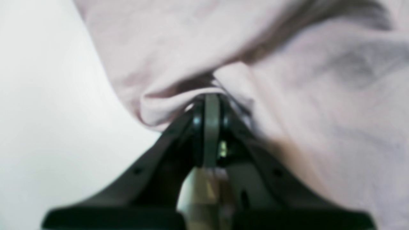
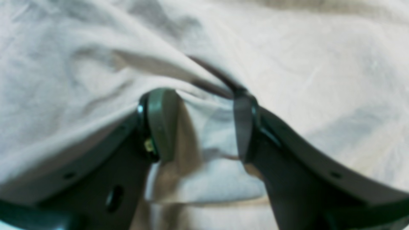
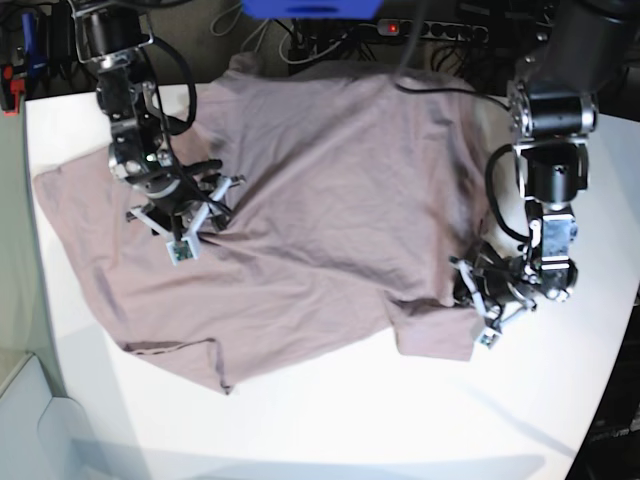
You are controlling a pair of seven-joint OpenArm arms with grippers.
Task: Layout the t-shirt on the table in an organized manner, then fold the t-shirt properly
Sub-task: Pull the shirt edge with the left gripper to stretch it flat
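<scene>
The mauve-pink t-shirt [image 3: 320, 180] lies spread and wrinkled on the white table [image 3: 330, 410], one sleeve at the base view's left and its lower edge toward the front. My left gripper [image 3: 470, 290] is at the shirt's right edge. In the left wrist view it [image 1: 211, 99] is shut on a bunched fold of the shirt [image 1: 287, 95], with bare table [image 1: 38, 111] beside it. My right gripper [image 3: 195, 215] rests on the shirt's left part. In the right wrist view it [image 2: 203, 124] is open, with shirt cloth [image 2: 303, 80] rumpled between its pads [image 2: 159, 124].
Cables and a power strip [image 3: 440, 30] run along the far edge behind the table. A blue object [image 3: 310, 8] sits at the top. A pale grey surface [image 3: 30, 420] lies past the table's front left corner. Bare tabletop shows at the front and right.
</scene>
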